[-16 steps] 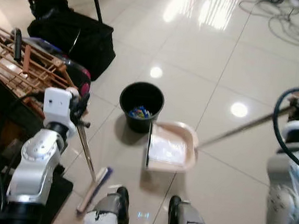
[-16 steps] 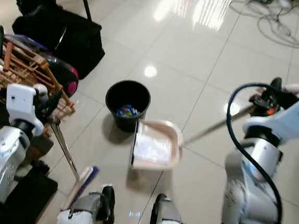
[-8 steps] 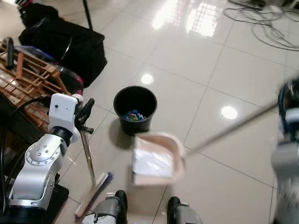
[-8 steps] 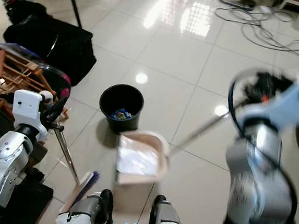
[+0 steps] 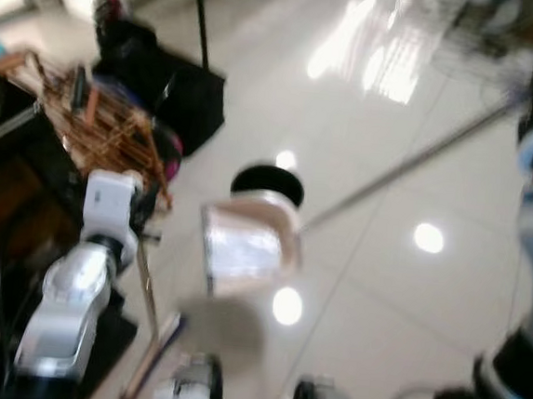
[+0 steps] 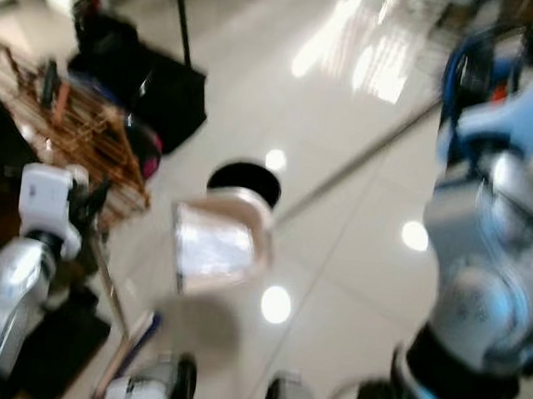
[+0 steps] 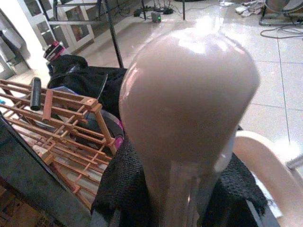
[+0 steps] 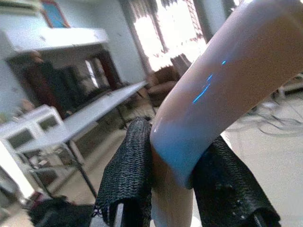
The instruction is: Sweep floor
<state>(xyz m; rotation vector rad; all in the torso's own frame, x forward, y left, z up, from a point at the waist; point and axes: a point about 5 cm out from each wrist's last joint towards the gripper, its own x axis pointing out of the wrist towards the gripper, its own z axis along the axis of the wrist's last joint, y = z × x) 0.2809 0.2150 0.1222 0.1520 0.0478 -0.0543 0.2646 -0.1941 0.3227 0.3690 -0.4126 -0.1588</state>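
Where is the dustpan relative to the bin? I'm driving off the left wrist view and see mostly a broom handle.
Observer: The dustpan is lifted off the floor, in front of the black bin and overlapping its near rim in the head views.
Operator: What holds it up?
Observer: The right end effector is clamped on its long handle.
Operator: And my broom head?
Observer: The broom head rests on the floor by the robot's left foot.

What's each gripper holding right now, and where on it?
The left gripper is shut on the broom, at the rounded top end of its handle. The right gripper is shut on the dustpan, at the far end of its long handle.
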